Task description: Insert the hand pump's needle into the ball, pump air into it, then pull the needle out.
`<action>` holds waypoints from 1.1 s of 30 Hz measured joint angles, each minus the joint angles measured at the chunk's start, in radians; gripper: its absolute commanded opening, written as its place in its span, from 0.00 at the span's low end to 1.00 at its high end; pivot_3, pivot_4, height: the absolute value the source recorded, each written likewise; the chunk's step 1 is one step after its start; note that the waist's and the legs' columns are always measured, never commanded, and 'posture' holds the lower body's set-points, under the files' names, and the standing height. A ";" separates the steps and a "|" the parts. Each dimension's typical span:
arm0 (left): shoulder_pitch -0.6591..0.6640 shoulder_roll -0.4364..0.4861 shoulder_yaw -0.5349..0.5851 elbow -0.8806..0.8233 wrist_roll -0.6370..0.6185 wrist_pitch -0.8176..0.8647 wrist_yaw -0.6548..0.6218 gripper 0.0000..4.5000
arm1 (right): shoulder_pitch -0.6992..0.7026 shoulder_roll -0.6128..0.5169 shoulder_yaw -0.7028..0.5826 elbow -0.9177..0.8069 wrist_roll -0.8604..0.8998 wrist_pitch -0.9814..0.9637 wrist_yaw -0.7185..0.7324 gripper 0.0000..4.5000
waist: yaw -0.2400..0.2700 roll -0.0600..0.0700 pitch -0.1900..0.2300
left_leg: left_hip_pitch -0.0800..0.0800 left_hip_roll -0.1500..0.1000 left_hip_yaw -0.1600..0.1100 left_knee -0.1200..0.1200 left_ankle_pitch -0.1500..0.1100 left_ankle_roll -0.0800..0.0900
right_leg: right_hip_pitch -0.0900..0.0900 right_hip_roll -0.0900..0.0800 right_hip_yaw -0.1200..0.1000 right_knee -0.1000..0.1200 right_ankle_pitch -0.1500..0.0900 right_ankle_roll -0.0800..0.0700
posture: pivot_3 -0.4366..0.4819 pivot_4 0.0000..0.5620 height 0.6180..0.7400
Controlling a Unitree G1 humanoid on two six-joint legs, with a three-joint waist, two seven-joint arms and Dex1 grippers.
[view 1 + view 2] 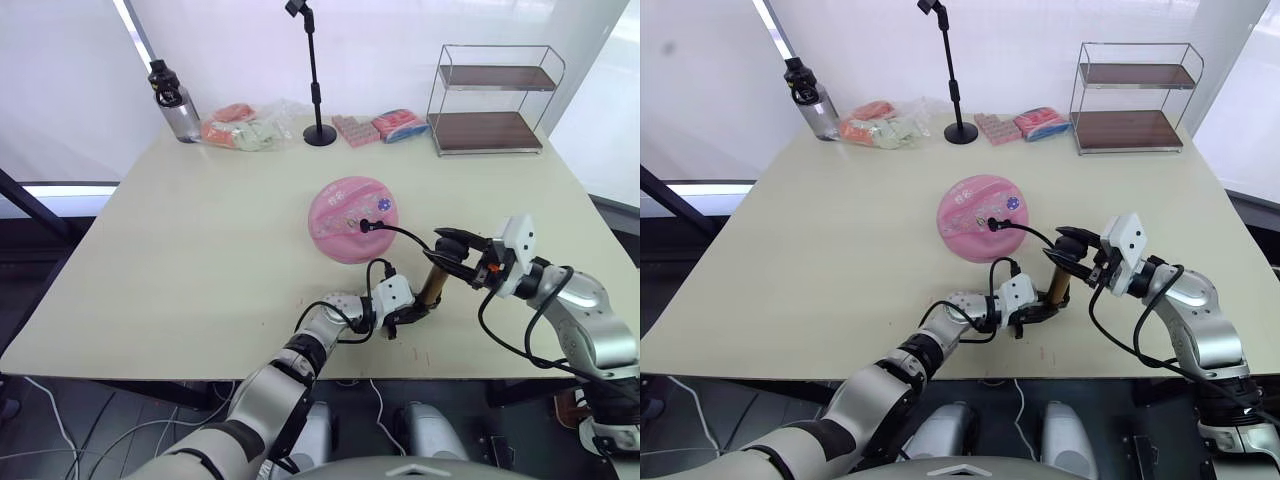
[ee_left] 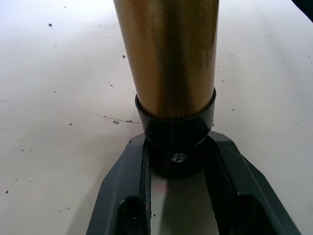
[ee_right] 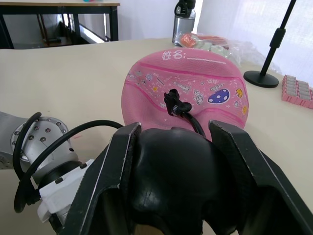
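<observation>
The pink ball (image 1: pixel 352 218) lies squashed flat at the table's middle. A small black fitting (image 3: pixel 172 102) sits in its valve, so the needle's pin is hidden inside the ball. From there a thin black hose (image 1: pixel 405 233) arcs to the hand pump (image 1: pixel 432 285), which stands tilted near the table's front edge. My left gripper (image 1: pixel 408 312) is shut on the pump's black bottom cap (image 2: pixel 176 142), with the gold barrel (image 2: pixel 168 54) rising from it. At the top of the pump, my right gripper (image 1: pixel 452 255) is shut on the black handle (image 3: pixel 171 166).
Along the back stand a dark-capped bottle (image 1: pixel 172 100), bagged packets (image 1: pixel 245 128), a black stand on a round foot (image 1: pixel 318 80), pink packets (image 1: pixel 385 127) and a two-tier wire shelf (image 1: pixel 490 100). The table's front edge (image 1: pixel 200 365) runs just below my grippers.
</observation>
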 measured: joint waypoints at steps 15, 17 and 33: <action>0.013 -0.006 0.030 0.000 -0.024 -0.102 -0.046 0.23 | -0.120 -0.176 -0.131 -0.106 0.234 0.348 0.041 0.38 | 0.002 0.009 0.019 | -0.007 -0.003 0.000 -0.008 0.000 0.000 | -0.004 -0.001 0.000 -0.012 0.001 0.000 | 0.48 0.27 1.00; 0.010 -0.005 0.033 0.000 -0.024 -0.102 -0.047 0.23 | -0.184 -0.212 -0.169 -0.111 0.304 0.409 0.039 0.38 | 0.002 0.010 0.023 | -0.007 -0.002 0.000 -0.008 0.000 0.000 | -0.004 -0.001 -0.001 -0.012 0.001 0.001 | 0.48 0.27 1.00; 0.005 -0.011 0.028 -0.001 -0.013 -0.104 -0.065 0.23 | -0.308 -0.328 -0.288 -0.218 0.506 0.556 0.000 0.38 | 0.016 0.008 0.025 | -0.017 -0.005 0.000 -0.006 0.000 0.001 | -0.014 -0.001 -0.001 -0.011 0.004 -0.003 | 0.48 0.27 1.00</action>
